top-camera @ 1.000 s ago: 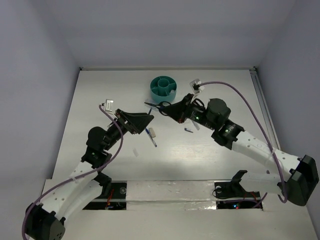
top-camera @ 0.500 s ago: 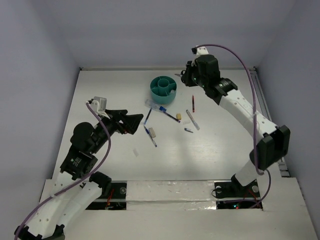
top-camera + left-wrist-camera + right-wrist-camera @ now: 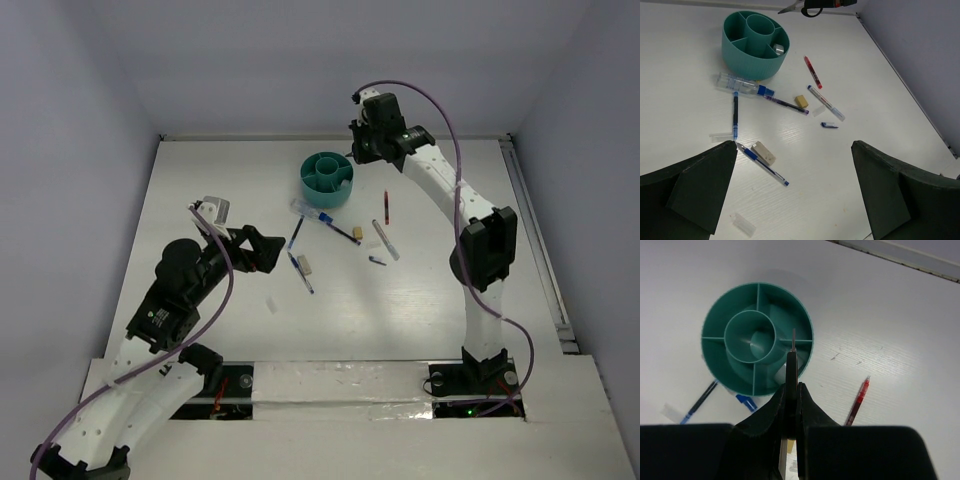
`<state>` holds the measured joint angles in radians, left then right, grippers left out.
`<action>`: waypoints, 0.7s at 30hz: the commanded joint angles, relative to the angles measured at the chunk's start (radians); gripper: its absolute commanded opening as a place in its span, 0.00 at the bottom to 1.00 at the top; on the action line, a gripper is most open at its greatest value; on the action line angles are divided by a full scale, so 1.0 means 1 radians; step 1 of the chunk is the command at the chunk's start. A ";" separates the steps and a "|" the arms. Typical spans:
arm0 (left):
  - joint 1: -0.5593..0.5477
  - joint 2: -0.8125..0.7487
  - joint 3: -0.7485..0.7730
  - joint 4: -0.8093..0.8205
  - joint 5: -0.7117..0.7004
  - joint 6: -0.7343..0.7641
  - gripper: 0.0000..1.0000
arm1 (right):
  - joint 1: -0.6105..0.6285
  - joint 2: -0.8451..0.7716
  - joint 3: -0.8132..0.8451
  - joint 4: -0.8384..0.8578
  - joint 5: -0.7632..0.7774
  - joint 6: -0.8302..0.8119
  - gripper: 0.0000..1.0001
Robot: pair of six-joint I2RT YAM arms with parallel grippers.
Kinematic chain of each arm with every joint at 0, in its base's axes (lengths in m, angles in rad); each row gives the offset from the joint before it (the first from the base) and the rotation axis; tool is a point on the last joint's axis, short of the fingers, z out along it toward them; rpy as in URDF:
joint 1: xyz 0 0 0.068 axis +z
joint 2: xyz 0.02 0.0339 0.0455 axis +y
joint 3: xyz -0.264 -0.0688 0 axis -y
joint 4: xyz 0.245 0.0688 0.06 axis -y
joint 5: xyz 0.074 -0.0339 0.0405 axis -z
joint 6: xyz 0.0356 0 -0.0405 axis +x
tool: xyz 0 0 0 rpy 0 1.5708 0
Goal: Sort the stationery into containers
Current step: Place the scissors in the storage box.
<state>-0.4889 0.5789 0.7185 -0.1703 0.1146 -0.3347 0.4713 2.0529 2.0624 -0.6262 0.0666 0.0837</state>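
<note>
Right hand (image 3: 791, 388) (scissors (image 3: 792, 359) pinched) over cup (image 3: 732, 302)

The teal cup (image 3: 326, 178) stands upright, split by a centre tube and radial dividers. A pair of scissors (image 3: 791, 362) hangs pinched in the right gripper (image 3: 792, 387), its tip over the cup's rim. A red pen (image 3: 386, 207) lies to the cup's right and a clear marker (image 3: 742, 85) just in front of it. Blue pens (image 3: 735, 115), erasers (image 3: 801, 101) and a white pen (image 3: 826, 103) lie scattered nearer

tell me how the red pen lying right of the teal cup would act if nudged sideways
The red pen looks round and slim, lying flat on the smooth table, so it would probably roll. It seems rigid and light. Its narrow barrel might slip in a pinch.
</note>
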 commanded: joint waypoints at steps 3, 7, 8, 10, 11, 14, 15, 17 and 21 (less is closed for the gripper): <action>0.004 0.007 0.001 0.025 0.000 0.026 0.99 | -0.016 0.061 0.102 -0.041 -0.043 -0.036 0.00; 0.004 0.009 0.002 0.028 0.005 0.029 0.99 | -0.016 0.124 0.155 -0.069 -0.057 -0.039 0.00; 0.004 0.010 0.004 0.029 0.007 0.029 0.99 | -0.016 0.134 0.165 -0.076 -0.060 -0.039 0.00; 0.004 0.013 0.004 0.029 0.008 0.033 0.99 | -0.016 0.151 0.173 -0.073 -0.059 -0.038 0.00; 0.013 0.015 0.004 0.029 0.010 0.034 0.99 | -0.016 0.164 0.174 -0.067 -0.059 -0.036 0.00; 0.013 0.016 0.004 0.031 0.014 0.034 0.99 | -0.016 0.190 0.189 -0.064 -0.099 -0.030 0.00; 0.013 0.018 0.004 0.031 0.019 0.034 0.99 | -0.016 0.199 0.196 -0.064 -0.100 -0.022 0.00; 0.022 0.018 0.004 0.031 0.019 0.034 0.99 | -0.016 0.207 0.203 -0.049 -0.102 -0.012 0.00; 0.023 0.019 0.004 0.031 0.028 0.034 0.99 | -0.016 0.194 0.167 0.022 -0.083 0.030 0.00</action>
<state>-0.4736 0.5938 0.7185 -0.1699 0.1238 -0.3145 0.4583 2.2669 2.2059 -0.6884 -0.0090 0.0837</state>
